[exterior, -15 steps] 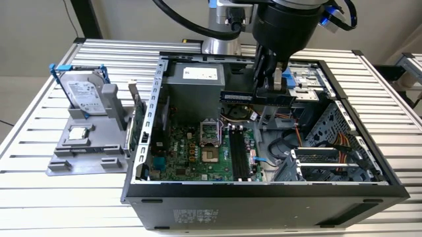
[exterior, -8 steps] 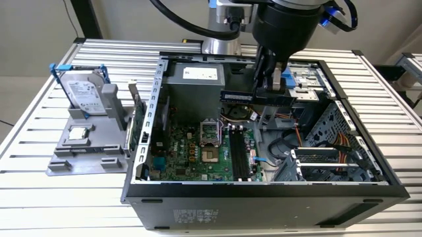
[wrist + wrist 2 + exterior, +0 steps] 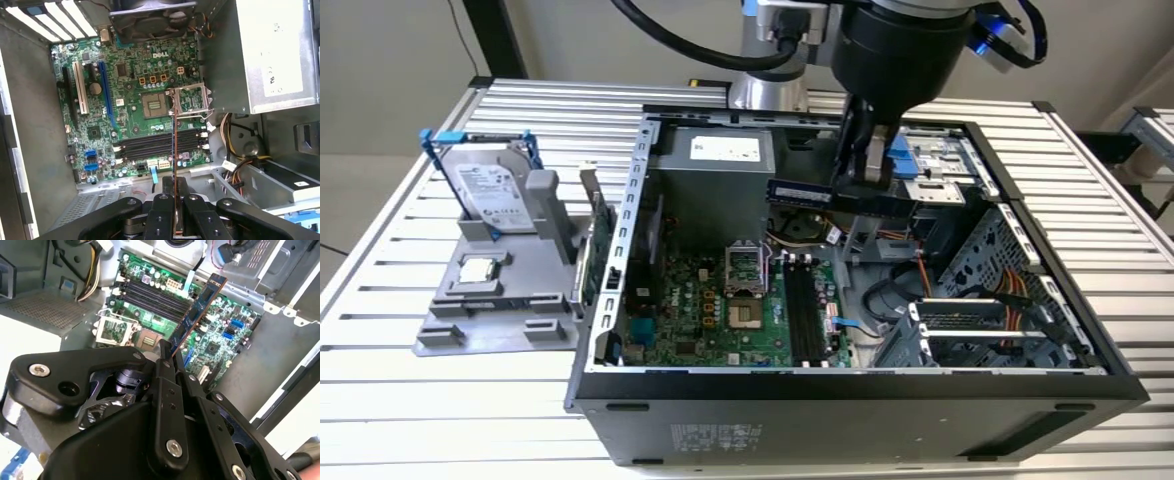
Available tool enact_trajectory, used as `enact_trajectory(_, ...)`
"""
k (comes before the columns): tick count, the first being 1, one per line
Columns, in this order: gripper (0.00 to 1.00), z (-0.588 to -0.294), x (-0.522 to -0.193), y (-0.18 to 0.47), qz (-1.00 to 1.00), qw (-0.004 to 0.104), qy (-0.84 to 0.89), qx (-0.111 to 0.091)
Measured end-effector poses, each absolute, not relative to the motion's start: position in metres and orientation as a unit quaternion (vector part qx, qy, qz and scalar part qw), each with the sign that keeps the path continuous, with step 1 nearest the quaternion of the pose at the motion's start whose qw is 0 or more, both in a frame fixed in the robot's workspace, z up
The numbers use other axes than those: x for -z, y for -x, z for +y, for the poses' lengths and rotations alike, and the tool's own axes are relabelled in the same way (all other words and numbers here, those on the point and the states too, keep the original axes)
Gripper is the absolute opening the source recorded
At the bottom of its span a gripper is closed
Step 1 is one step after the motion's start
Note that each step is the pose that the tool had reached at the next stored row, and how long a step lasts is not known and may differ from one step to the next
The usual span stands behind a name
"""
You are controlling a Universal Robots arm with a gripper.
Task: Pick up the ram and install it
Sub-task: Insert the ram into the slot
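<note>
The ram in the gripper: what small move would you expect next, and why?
Probably a wrist turn to line it up. The gripper is shut on the ram, which hangs above the motherboard, not yet seated. In the first wrist view its thin edge runs across the black memory slots rather than along them, so lowering now looks premature.

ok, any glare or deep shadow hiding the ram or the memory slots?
Exterior view: even light, the ram in the gripper reads fine. First wrist view: power supply washed out white, memory slots evenly lit. Second wrist view: blown-out white beyond the case wall, ram free of glare.
</note>
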State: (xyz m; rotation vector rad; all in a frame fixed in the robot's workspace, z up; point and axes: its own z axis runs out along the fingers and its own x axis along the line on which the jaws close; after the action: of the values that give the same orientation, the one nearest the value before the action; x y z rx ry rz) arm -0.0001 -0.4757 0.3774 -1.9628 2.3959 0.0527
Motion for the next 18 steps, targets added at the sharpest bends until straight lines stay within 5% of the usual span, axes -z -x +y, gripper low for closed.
enact_trajectory(18,0.00,-0.4757,-0.3773,0.0001,0.814,0.023,0.580,-0.016)
